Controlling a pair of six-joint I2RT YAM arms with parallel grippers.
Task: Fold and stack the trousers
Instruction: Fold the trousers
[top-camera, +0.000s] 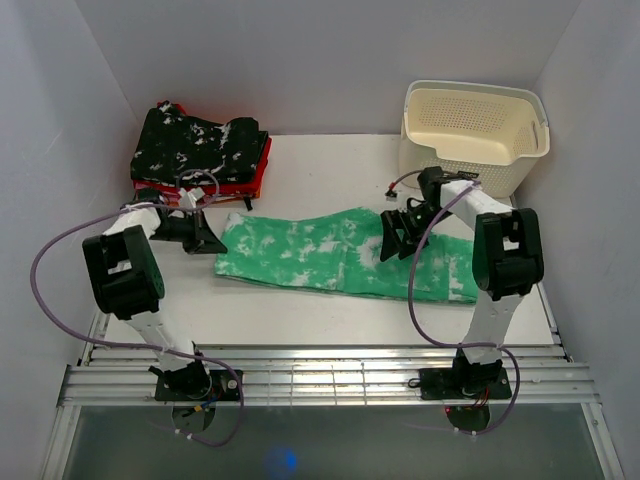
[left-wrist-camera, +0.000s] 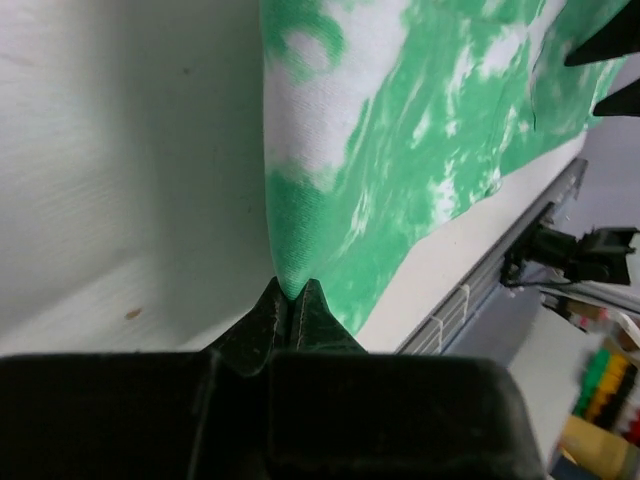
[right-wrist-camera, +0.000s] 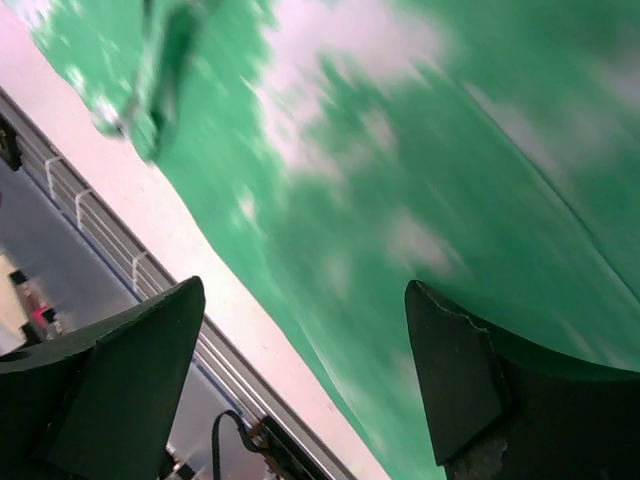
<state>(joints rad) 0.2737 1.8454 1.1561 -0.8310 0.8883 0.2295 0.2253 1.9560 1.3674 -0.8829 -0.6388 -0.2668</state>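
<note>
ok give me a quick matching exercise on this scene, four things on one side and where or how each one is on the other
Things:
1. left gripper
2. right gripper
3. basket
4. black speckled garment

Place or state:
a. far left, on top of the red clothes
b. shut on the edge of the trousers
c. far right corner of the table
d. open, over the trousers

Pairs: 1-b, 2-d, 3-c, 4-a
</note>
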